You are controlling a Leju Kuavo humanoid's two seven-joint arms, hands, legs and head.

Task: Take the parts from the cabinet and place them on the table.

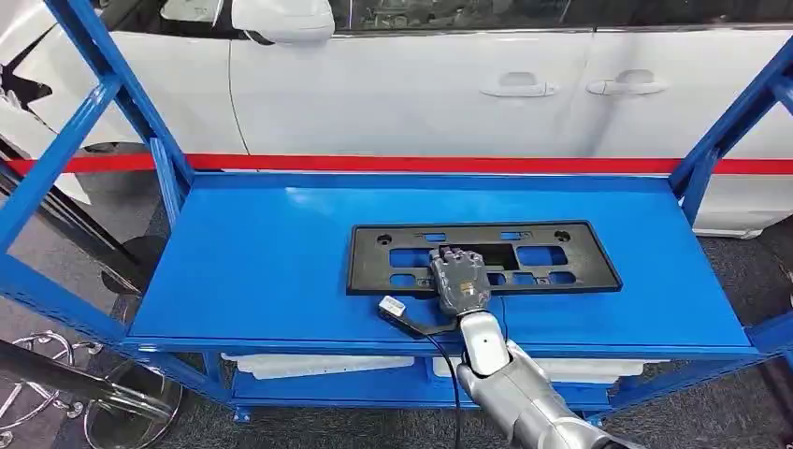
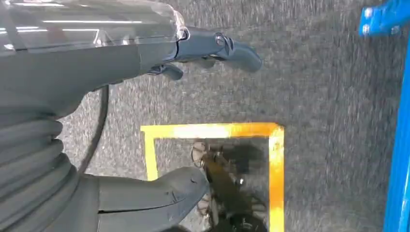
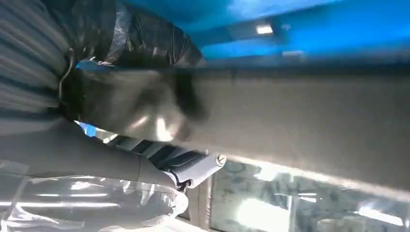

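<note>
A black license-plate frame [image 1: 561, 245] lies flat on the top shelf of the blue cabinet [image 1: 262, 271], a little right of centre. My right hand [image 1: 458, 279] is on the middle of the frame's near bar, fingers laid over it. In the blurred right wrist view the frame [image 3: 314, 111] runs as a grey band between the dark fingers [image 3: 145, 43] and the thumb [image 3: 193, 166], so the hand grips it. My left hand [image 2: 72, 72] hangs over the carpet with fingers apart and nothing in it.
A white car [image 1: 421, 94] stands close behind the cabinet. A small white-topped camera [image 1: 393, 306] on a black bracket is fixed beside my right wrist. White parts [image 1: 318, 365] sit on the lower shelf. Yellow floor tape [image 2: 212, 130] and a blue cabinet post [image 2: 399, 159] are near the left hand.
</note>
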